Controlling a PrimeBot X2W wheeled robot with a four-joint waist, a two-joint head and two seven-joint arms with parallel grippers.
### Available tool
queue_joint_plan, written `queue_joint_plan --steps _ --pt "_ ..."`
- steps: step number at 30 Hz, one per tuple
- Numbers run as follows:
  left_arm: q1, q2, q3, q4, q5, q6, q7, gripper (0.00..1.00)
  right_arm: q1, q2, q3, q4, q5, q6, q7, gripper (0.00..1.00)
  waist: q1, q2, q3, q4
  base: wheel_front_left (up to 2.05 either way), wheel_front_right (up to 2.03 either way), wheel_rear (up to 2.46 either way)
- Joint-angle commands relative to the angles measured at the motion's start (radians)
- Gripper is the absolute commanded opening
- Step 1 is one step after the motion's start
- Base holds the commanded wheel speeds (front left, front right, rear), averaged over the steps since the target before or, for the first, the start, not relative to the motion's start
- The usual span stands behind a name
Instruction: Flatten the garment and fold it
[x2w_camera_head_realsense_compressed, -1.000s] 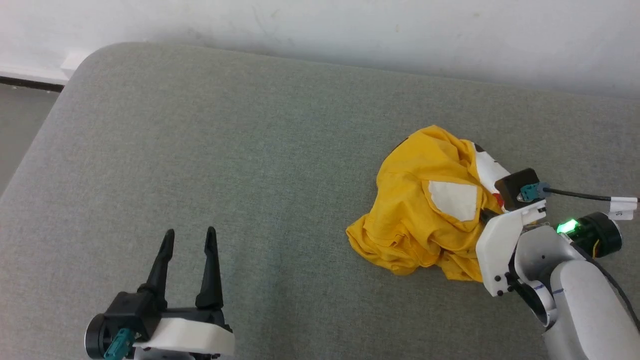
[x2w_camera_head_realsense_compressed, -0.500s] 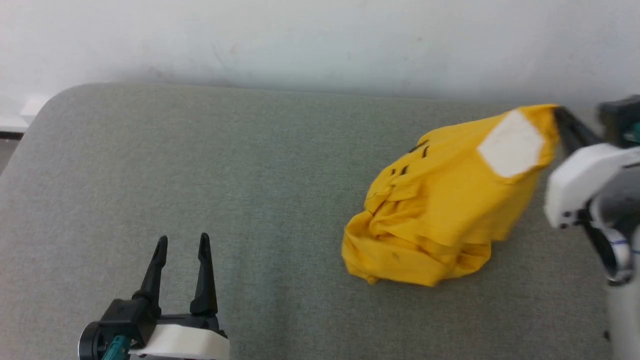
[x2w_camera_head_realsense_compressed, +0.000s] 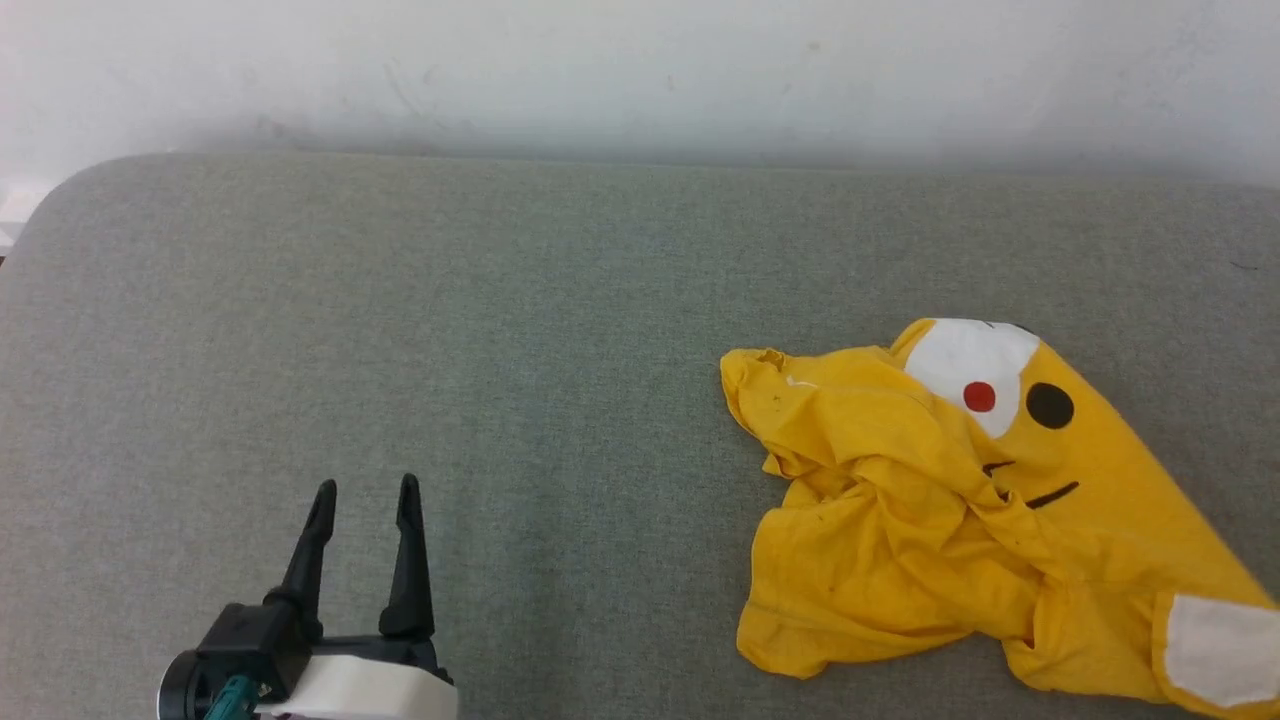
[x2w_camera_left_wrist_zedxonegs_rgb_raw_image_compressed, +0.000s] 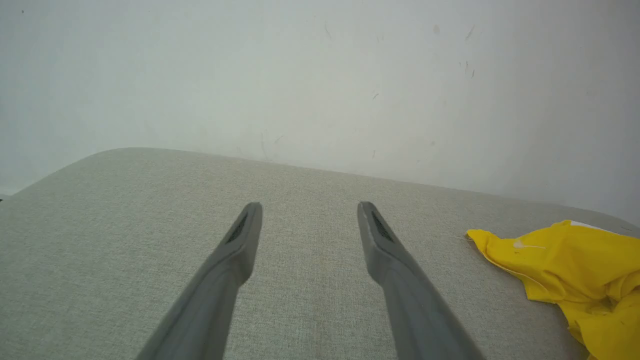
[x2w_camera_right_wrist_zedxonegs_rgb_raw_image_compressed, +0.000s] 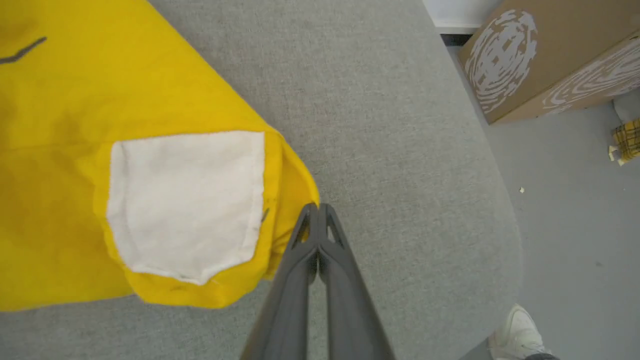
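Note:
The garment (x2w_camera_head_realsense_compressed: 900, 530), a bright yellow T-shirt, lies rumpled at the right of the grey cushion. Its face print (x2w_camera_head_realsense_compressed: 975, 375) is turned up, and a white patch (x2w_camera_head_realsense_compressed: 1215, 650) sits at the lower right corner. In the right wrist view my right gripper (x2w_camera_right_wrist_zedxonegs_rgb_raw_image_compressed: 317, 206) is shut, its tips pinching the garment's (x2w_camera_right_wrist_zedxonegs_rgb_raw_image_compressed: 100, 100) hem just beside the white patch (x2w_camera_right_wrist_zedxonegs_rgb_raw_image_compressed: 185, 200). My left gripper (x2w_camera_head_realsense_compressed: 365, 485) stands open at the lower left, well apart from the shirt. In the left wrist view, the left gripper (x2w_camera_left_wrist_zedxonegs_rgb_raw_image_compressed: 310, 207) has nothing between its fingers and the garment (x2w_camera_left_wrist_zedxonegs_rgb_raw_image_compressed: 580, 270) shows at the right.
The grey cushioned surface (x2w_camera_head_realsense_compressed: 500, 350) runs back to a white wall (x2w_camera_head_realsense_compressed: 600, 70). Its rounded right edge (x2w_camera_right_wrist_zedxonegs_rgb_raw_image_compressed: 500, 200) drops to the floor (x2w_camera_right_wrist_zedxonegs_rgb_raw_image_compressed: 575, 225), where a cardboard box (x2w_camera_right_wrist_zedxonegs_rgb_raw_image_compressed: 550, 55) and a person's shoe (x2w_camera_right_wrist_zedxonegs_rgb_raw_image_compressed: 517, 330) stand.
The head camera has shifted. My right gripper lifted the shirt by the hem near the white patch and pulled it right and toward me. The shirt is more spread, face print up. The left gripper kept still.

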Motion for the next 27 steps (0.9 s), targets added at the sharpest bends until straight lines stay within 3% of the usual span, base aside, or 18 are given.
queue_joint_plan --steps 1,3,4,5,6,7,13,18,27 --pt "-0.006 -0.004 0.003 0.008 0.007 -0.012 -0.005 1.0 0.005 0.002 0.008 0.071 0.034 -0.001 -0.028 0.0 0.0 0.0 0.002 -0.008 0.0 0.0 0.0" --pt "-0.011 -0.004 0.002 0.015 0.011 -0.016 -0.005 1.0 -0.006 0.003 0.022 0.131 0.041 -0.001 -0.053 0.0 0.0 0.0 -0.002 -0.011 0.0 0.0 0.0" --pt "-0.013 -0.004 0.002 0.017 0.012 -0.017 -0.005 1.0 -0.018 0.003 0.03 0.152 0.04 -0.001 -0.066 0.2 0.0 0.0 -0.004 -0.013 0.0 0.0 0.0" --pt "-0.015 -0.004 0.001 0.019 0.012 -0.017 -0.005 1.0 -0.035 0.003 0.038 0.165 0.04 -0.001 -0.082 0.71 0.0 0.0 -0.007 -0.014 0.0 0.0 0.0" --pt "-0.015 -0.004 0.001 0.019 0.012 -0.017 -0.005 1.0 -0.035 0.003 0.038 0.165 0.04 -0.001 -0.082 0.71 0.0 0.0 -0.007 -0.014 0.0 0.0 0.0" --pt "-0.016 -0.004 0.001 0.021 0.013 -0.017 -0.005 1.0 -0.053 0.003 0.047 0.172 0.039 -0.001 -0.097 1.0 0.0 0.0 -0.01 -0.015 0.0 0.0 0.0" --pt "-0.012 -0.004 -0.002 0.021 0.009 -0.013 -0.005 1.0 -0.182 0.003 0.168 0.098 0.044 -0.001 -0.119 1.0 0.0 0.0 -0.022 -0.015 0.0 0.0 0.0" --pt "-0.02 -0.004 -0.012 0.021 -0.001 -0.012 -0.005 1.0 -0.298 -0.018 0.336 0.032 0.031 -0.001 -0.043 1.0 0.0 0.0 -0.006 0.007 0.0 0.0 0.0" --pt "-0.047 -0.004 -0.038 0.035 -0.029 -0.004 -0.005 1.0 -0.459 -0.111 0.604 0.154 0.084 -0.001 0.154 1.0 0.0 0.0 0.029 0.094 0.0 0.0 0.0"
